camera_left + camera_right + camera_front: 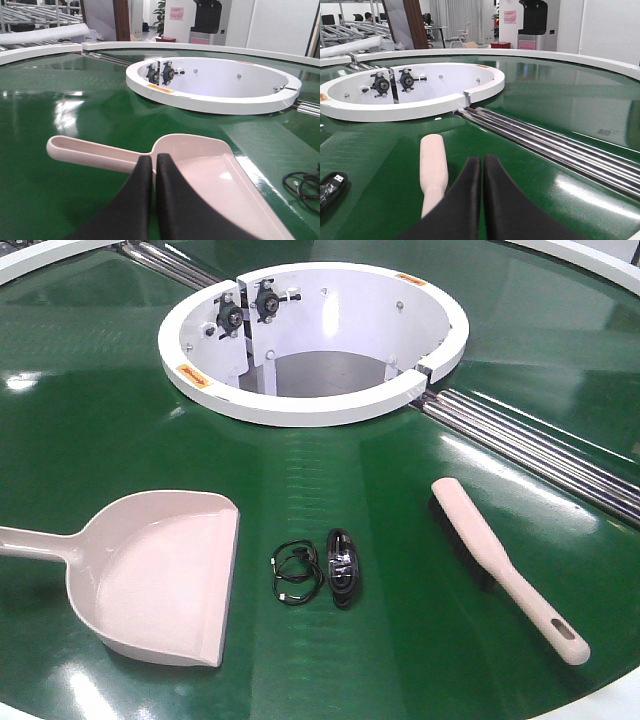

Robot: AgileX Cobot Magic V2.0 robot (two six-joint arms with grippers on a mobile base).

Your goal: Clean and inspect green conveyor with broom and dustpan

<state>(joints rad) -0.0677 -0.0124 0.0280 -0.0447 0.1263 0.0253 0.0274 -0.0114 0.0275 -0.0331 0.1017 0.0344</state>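
Note:
The green conveyor (330,465) fills the front view, with silver rollers (545,450) and a white ring hub (312,340). The beige-pink dustpan (160,575) lies at the front left, its handle pointing left. At the front right lies the beige broom (500,565), black bristles along its left side, slotted handle end toward the front. Neither gripper appears in the front view. My left gripper (154,159) is shut and empty above the dustpan (200,170), near where handle meets pan. My right gripper (482,161) is shut and empty just right of the broom (433,172).
A black cable coil (297,573) and a black bundled device (343,567) lie on the belt between dustpan and broom. The rollers (560,145) run diagonally right of the broom. A white outer rim (200,47) curves round the far belt edge.

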